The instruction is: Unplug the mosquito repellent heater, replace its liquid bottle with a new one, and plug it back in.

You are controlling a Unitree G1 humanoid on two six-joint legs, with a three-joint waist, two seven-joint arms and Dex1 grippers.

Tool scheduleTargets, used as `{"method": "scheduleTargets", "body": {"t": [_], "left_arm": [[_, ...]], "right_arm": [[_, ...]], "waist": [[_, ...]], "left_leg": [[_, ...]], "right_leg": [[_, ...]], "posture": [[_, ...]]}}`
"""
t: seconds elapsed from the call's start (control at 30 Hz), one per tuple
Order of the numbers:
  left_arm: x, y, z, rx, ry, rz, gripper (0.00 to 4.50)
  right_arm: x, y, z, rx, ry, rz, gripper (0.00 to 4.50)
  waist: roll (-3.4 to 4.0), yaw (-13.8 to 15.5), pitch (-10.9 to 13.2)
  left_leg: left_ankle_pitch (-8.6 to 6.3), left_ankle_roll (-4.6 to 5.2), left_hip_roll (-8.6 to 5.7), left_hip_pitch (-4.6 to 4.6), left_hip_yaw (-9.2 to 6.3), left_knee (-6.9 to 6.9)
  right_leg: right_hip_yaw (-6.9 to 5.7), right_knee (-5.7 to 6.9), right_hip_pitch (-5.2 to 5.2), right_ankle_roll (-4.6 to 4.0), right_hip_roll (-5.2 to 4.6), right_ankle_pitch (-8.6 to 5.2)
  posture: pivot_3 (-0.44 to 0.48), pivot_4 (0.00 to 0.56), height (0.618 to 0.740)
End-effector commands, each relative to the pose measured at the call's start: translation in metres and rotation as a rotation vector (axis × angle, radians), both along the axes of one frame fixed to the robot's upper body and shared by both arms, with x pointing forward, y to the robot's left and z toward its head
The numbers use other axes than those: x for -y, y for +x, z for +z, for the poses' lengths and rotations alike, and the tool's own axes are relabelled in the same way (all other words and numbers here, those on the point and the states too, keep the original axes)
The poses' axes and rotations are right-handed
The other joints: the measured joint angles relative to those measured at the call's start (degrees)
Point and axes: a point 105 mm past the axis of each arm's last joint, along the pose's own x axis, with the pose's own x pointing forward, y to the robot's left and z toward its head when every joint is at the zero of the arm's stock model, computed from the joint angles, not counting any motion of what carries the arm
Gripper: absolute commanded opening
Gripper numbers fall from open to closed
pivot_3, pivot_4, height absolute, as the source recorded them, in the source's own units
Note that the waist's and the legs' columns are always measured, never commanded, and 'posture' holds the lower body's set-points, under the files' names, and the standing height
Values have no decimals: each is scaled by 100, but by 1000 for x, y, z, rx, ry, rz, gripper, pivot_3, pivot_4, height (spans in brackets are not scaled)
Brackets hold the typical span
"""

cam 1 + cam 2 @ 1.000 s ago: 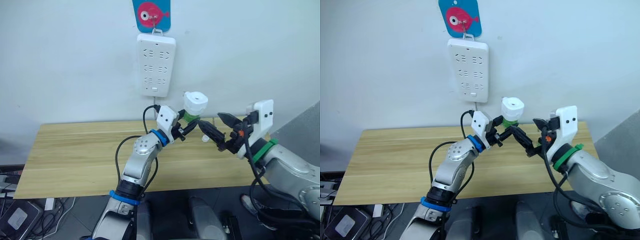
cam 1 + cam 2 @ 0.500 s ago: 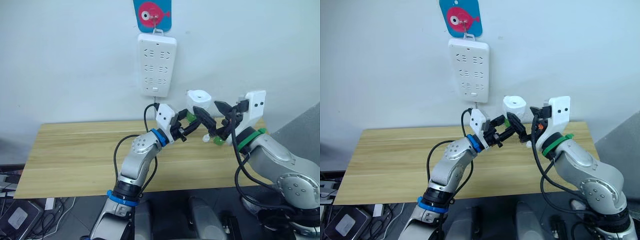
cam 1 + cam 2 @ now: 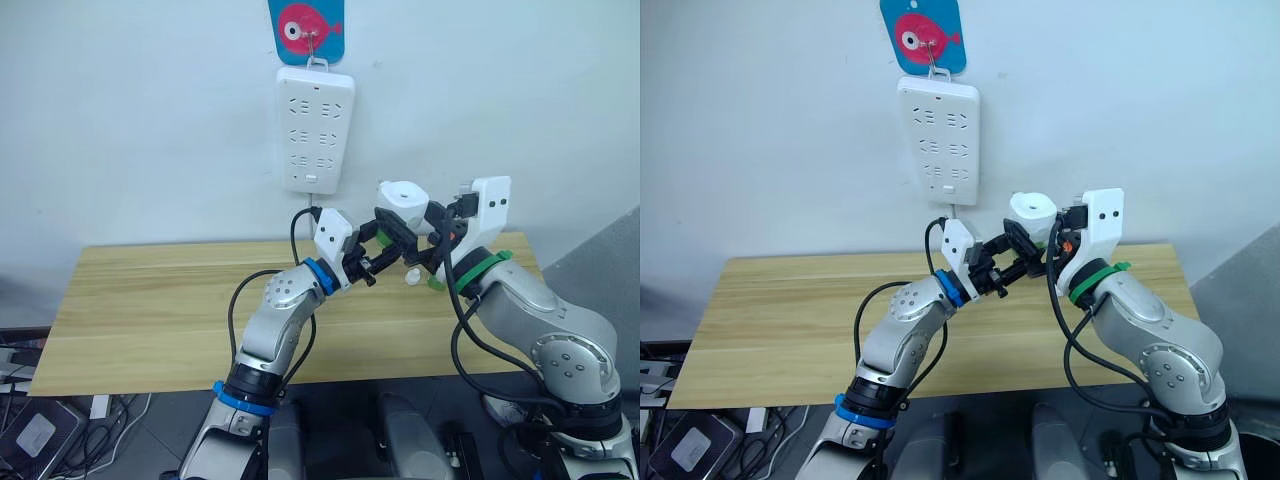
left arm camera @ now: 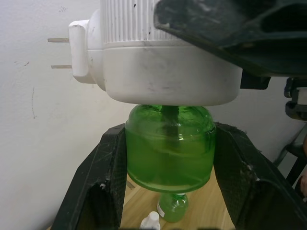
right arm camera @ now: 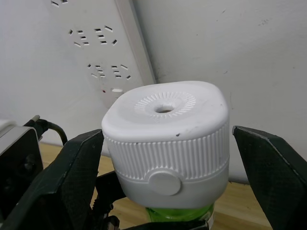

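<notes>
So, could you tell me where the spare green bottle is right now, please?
The spare green bottle stands on the wooden table beside its small white cap, below the heater, on the robot's right side.

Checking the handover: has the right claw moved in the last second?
Yes. The right claw has swung toward the robot's left, nearer the wall power strip, and now brackets the heater.

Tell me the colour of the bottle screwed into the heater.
Translucent green, under the white heater; the bottle shows best in the left wrist view.
</notes>
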Motion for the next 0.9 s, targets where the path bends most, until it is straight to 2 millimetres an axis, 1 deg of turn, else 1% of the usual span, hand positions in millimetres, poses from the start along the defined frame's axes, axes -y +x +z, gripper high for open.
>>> {"method": "scheduleTargets", "body": {"t": [0.03, 0.1, 0.13, 0.3, 0.37, 0.47, 0.5, 0.53, 0.6, 0.63, 0.7, 0.73, 0.77, 0.83, 0.9], "left_arm": [[6, -9, 14, 49, -36, -31, 2221], [6, -9, 14, 49, -37, -34, 2221], [6, -9, 14, 48, -36, -35, 2221], [8, -12, 13, 47, -27, -49, 2221], [7, -13, 12, 37, -27, -57, 2935], [3, -16, 13, 27, -25, -77, 3798], [-1, -17, 13, 24, -22, -79, 4217], [-9, -18, 14, 11, -21, -82, 4486], [-20, -21, 14, -7, -14, -88, 4500], [-31, -21, 14, -19, -9, -76, 4500], [-56, -22, 14, -32, 5, -30, 4500], [-64, -22, 15, -35, 12, -14, 4500], [-76, -20, 15, -36, 21, 15, 4500], [-106, -13, 17, -49, 42, 99, 4500], [-127, -6, 23, -53, 51, 159, 4500]], "right_arm": [[-2, -4, 12, 54, 12, 14, 3931], [-4, -4, 12, 55, 13, 19, 3259], [-4, -4, 12, 56, 15, 20, 2995], [-5, -5, 12, 61, 19, 18, 2968], [-5, -6, 12, 63, 16, 17, 2968], [-2, -6, 11, 74, -5, 7, 2968], [0, -6, 10, 80, -16, 0, 2968], [3, -5, 9, 80, -18, -16, 2968], [10, -1, 10, 76, 11, -48, 2968], [13, 0, 11, 85, 12, -59, 2968], [18, 2, 13, 100, 6, -73, 2968], [19, 3, 13, 103, 3, -75, 2968], [20, 2, 13, 108, -5, -72, 2968], [20, -1, 12, 122, -32, -52, 2968], [17, -5, 10, 132, -55, -22, 2968]], "waist": [[0, 0, 0], [0, 0, 0], [0, 0, 0], [1, 0, -1], [1, 0, -1], [1, 0, -1], [1, 1, -1], [1, 2, -1], [2, 2, -1], [2, -3, -1], [3, -14, -2], [4, -12, -2], [4, -3, -3], [4, 11, -3], [4, 27, -3]], "left_leg": [[0, 0, 0, 0, 0, 0], [0, 0, 0, 0, 0, 0], [0, 0, 0, 0, 0, 0], [0, 0, 0, 0, 0, -1], [0, 0, 0, 0, 0, 0], [0, 0, 0, 0, -1, -1], [0, 0, 1, 0, 0, -1], [0, 0, 1, 0, -1, -2], [0, 0, 2, 1, -3, -3], [0, -1, 2, 2, -5, -6], [1, -1, 4, 6, -8, -13], [1, -2, 7, 9, -9, -18], [1, -2, 7, 9, -12, -20], [2, -3, 7, 10, -15, -23], [2, -3, 6, 9, -15, -24]], "right_leg": [[0, 0, 0, 0, 0, 0], [1, 0, 0, 0, 0, 0], [1, 0, 0, 0, 0, 0], [1, 0, 0, 0, 0, 0], [1, 0, 0, 0, 0, 0], [1, 0, -1, 0, 0, 0], [0, 0, -1, 0, 0, 0], [0, 0, -1, 0, 0, 0], [0, 0, -1, 0, 0, 0], [2, 0, -2, 0, 0, 0], [7, 3, -6, 0, 0, 0], [7, 3, -6, 0, 1, 0], [5, 3, -6, 0, 1, 0], [1, 2, -7, -1, 1, 0], [1, 0, -8, -1, 0, 0]], "posture": [[-176, 264, 740], [-176, 264, 740], [-176, 264, 740], [-173, 258, 740], [-168, 252, 740], [-168, 252, 740], [-158, 247, 740], [-158, 247, 740], [-150, 247, 740], [-141, 245, 740], [-135, 242, 740], [-135, 242, 740], [-122, 241, 740], [-101, 243, 740], [-86, 245, 740]]}}
